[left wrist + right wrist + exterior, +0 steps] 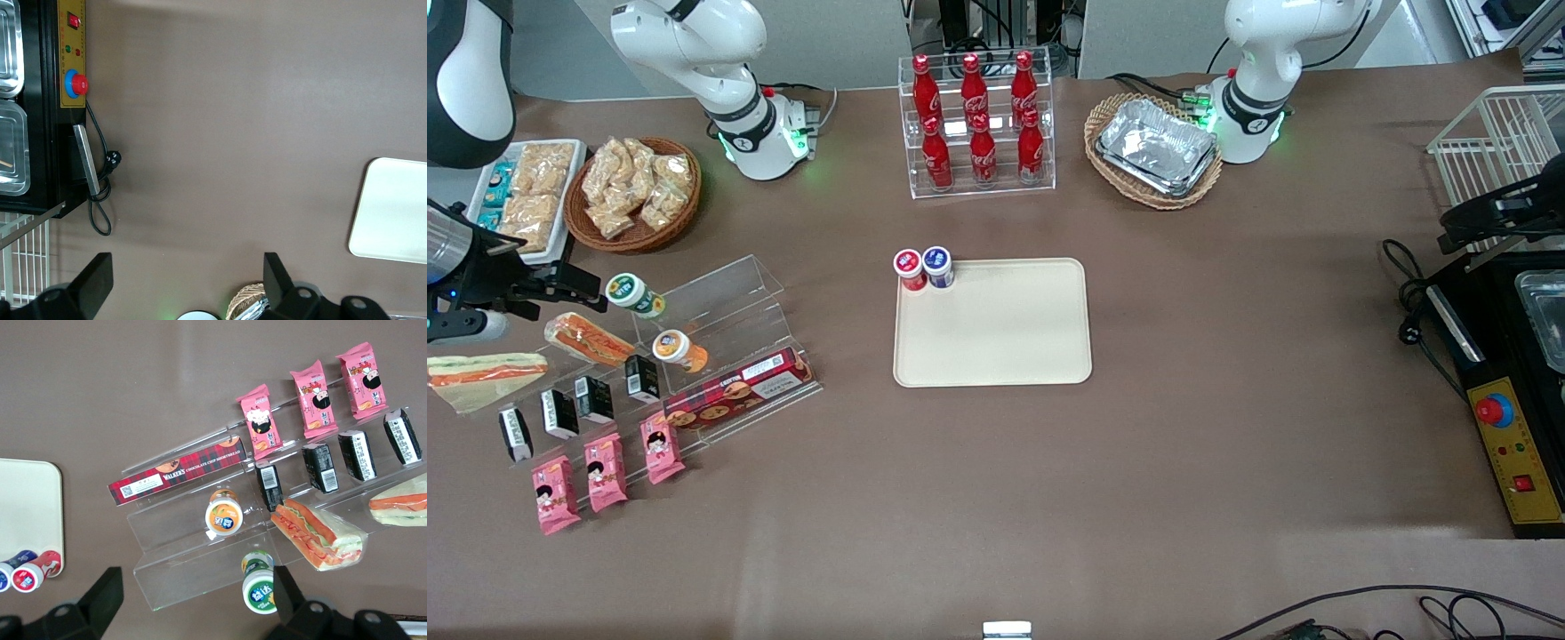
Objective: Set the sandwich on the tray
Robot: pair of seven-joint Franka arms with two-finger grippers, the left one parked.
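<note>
Two wrapped foods lie on a clear stand (720, 293) at the front view's mid-height edge, the working arm's end: the sandwich (487, 369) and a roll (587, 338). The gripper (195, 577) hovers above, fingers spread, empty. The tray (996, 338) lies centre frame.

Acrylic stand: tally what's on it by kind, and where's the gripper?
Pink packs: 3
Black packs: 4
Cups: 2
Sandwiches: 2
Cookie box: 1
Total: 12
Gripper is open, above the stand near the cups.
</note>
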